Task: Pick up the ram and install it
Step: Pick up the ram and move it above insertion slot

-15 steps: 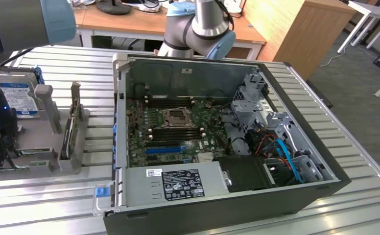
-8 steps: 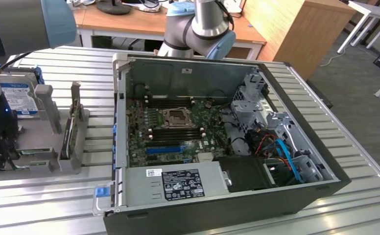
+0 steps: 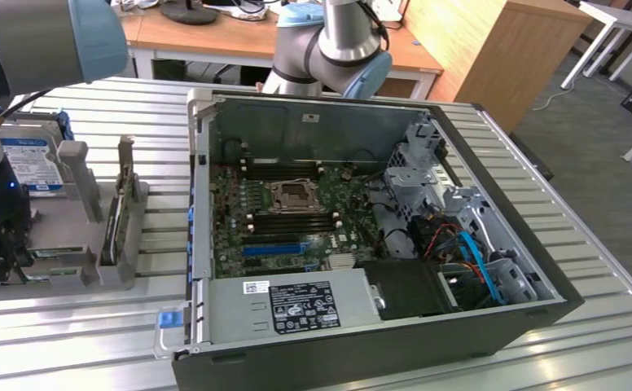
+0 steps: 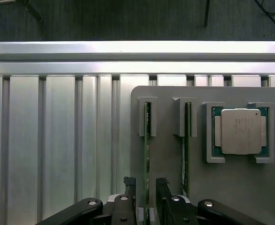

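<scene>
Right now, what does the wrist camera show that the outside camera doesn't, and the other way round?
The wrist view adds: the open end effector with a finger on either side of the ram, which stands on edge in its slot; a second green stick in the next slot; and a silver processor chip in its nest. The exterior view adds: the open computer case and its motherboard with a blue slot. Both share the grey holder and the ribbed metal table.

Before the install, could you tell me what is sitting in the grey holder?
The grey holder carries the ram and a second stick, both on edge in slots, plus a silver processor. The open gripper straddles the ram and covers one end.
</scene>
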### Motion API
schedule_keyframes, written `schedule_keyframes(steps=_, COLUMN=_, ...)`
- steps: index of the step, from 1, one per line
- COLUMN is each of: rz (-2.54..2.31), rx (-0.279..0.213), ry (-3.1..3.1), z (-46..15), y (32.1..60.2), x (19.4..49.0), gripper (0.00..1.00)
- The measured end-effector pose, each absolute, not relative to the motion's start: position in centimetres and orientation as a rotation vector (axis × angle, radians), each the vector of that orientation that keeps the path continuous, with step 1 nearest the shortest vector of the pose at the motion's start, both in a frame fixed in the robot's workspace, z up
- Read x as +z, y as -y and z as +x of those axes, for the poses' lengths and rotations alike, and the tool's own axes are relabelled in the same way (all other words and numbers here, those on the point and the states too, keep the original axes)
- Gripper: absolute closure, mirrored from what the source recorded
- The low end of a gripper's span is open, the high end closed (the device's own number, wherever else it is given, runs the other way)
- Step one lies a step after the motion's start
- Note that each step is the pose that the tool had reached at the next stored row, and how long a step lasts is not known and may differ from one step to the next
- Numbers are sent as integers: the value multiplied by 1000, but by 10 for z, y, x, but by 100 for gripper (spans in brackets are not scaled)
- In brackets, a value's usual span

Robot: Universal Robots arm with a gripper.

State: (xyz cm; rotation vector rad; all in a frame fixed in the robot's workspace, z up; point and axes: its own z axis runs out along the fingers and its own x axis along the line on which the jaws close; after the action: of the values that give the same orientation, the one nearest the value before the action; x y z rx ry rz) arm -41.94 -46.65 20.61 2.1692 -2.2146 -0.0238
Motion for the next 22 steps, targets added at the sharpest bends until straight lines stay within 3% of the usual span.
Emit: schedule_keyframes(steps=22, rz=2170, rx=-25, ry=2215, z=-407, y=467, x=205, gripper=69)
